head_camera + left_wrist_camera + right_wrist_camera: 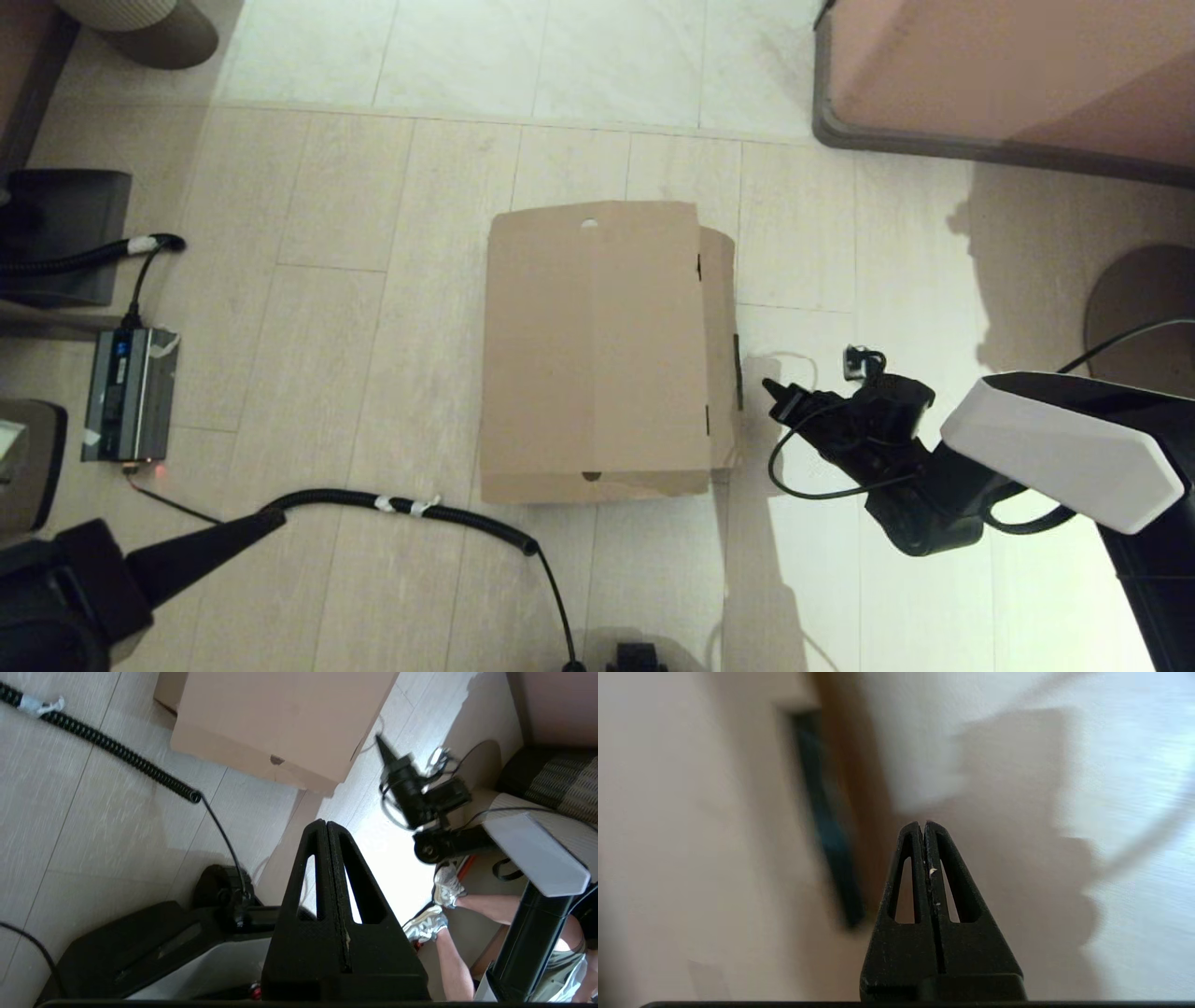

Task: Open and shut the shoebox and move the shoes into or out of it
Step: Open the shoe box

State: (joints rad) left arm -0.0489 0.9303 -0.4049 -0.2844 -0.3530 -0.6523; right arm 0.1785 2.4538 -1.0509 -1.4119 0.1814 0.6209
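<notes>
Your shoebox (597, 350) sat shut on the floor (392, 280) in the middle of the head view, its long axis running away from you, the lid lying flat with a small round hole near the far edge and another notch at the near edge. The lid's edge flap (721, 345), with its strip of dark tape (738, 373), hung down the box's right side, and that was the relation your next move turned on: the free edge faced your right arm, not your left. Your right pincer (773, 390) was low, just beside that flap and level with the tape, its tip pointing at the box across a narrow gap and not touching it as far as you could see. Its fingers were pressed together on nothing, which the right wrist view confirmed, with the tape strip (826, 821) close ahead of the tip. Your left pincer (326, 823) was parked near your base at the lower left, well apart from the box, likewise clenched and empty. The only shoes that showed outside the box were on a person's feet, so you could not tell whether they lay inside. To lift the lid, the right arm was plainly the nearer one, and it would probably need to hook under the flap's lower edge.
</notes>
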